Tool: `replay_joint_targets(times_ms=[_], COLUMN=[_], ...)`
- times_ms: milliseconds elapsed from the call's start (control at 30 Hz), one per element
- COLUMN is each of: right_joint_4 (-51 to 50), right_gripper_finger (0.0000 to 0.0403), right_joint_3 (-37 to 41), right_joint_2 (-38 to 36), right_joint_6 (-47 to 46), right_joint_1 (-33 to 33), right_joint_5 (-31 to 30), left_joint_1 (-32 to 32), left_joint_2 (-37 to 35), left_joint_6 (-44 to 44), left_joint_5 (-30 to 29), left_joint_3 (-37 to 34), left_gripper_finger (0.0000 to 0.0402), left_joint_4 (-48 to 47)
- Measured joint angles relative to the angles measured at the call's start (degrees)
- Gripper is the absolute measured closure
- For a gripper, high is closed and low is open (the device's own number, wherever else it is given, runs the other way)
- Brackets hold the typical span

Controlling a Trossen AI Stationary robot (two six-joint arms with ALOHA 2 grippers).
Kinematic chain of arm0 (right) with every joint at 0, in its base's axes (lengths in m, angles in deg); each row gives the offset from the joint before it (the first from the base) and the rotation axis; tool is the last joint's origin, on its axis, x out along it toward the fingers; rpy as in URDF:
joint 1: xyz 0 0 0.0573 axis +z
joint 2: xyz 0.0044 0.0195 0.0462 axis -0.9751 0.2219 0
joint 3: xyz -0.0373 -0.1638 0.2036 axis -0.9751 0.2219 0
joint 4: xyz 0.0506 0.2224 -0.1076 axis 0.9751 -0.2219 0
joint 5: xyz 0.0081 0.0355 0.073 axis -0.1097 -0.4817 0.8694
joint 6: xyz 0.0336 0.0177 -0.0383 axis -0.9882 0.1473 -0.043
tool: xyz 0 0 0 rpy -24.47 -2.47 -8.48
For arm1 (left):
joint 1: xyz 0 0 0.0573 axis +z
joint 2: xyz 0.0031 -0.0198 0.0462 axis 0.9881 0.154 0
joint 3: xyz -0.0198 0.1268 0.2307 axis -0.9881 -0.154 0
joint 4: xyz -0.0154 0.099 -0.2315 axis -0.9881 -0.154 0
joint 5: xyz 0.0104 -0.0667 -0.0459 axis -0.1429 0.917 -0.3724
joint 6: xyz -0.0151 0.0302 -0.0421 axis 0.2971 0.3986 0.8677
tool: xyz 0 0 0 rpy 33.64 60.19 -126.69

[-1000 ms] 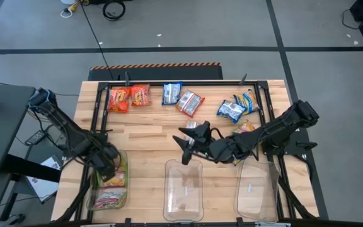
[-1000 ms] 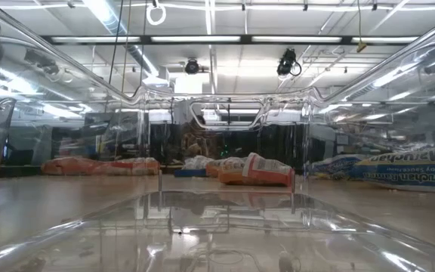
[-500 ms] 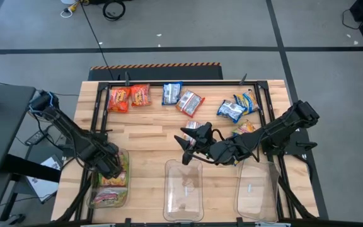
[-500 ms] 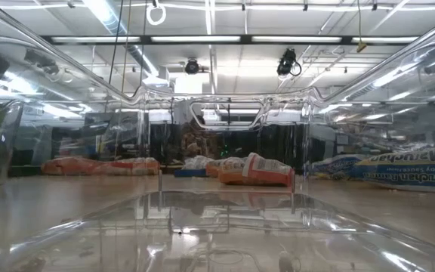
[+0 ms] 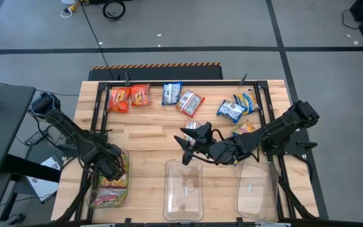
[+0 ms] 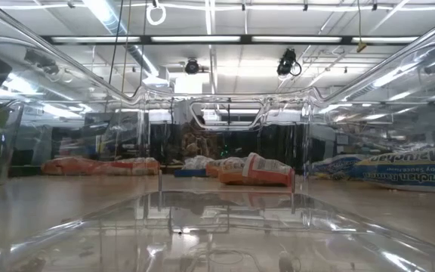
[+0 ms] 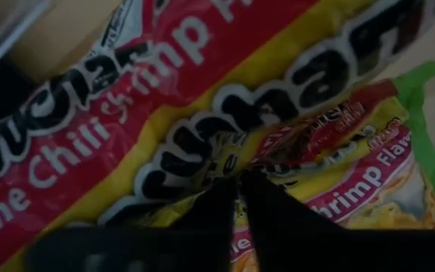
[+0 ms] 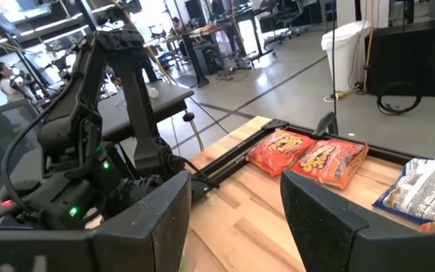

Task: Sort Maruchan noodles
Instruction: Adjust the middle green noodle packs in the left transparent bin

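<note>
Left gripper, fingers pinched together, sits in the near-left bin on packets reading "Chili" and "Shrimp Flavor". Right gripper, fingers spread and empty, hovers mid-table.

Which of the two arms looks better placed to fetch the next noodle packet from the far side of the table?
Probably the right. Its open gripper hovers mid-table near the loose packets, with nothing between its fingers. The left gripper is down in the left bin, over packets already sorted there.

Left tool lowered, fingers together; right tool mid-table, fingers spread.
</note>
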Motion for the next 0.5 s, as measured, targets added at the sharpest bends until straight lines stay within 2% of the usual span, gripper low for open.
replay_joint_targets(times_ms=[133, 267, 500], right_joint_4=[0.0, 0.0, 0.0], right_gripper_finger=[0.0192, 0.0192, 0.0192], right_joint_3=[0.0, 0.0, 0.0], right_joint_2=[0.0, 0.0, 0.0], right_joint_6=[0.3, 0.3, 0.4], right_joint_1=[0.0, 0.0, 0.0], right_joint_5=[0.0, 0.0, 0.1], left_joint_1=[-0.1, -1.1, -6.5], left_joint_2=[0.0, 0.0, -0.1], left_joint_6=[-1.2, -2.7, -4.7], left_joint_5=[1.7, 3.5, 9.9], left_joint_3=[0.7, 5.3, 11.9], left_gripper_finger=[0.0394, 0.0397, 0.0399], left_joint_4=[-0.6, -2.7, -1.2])
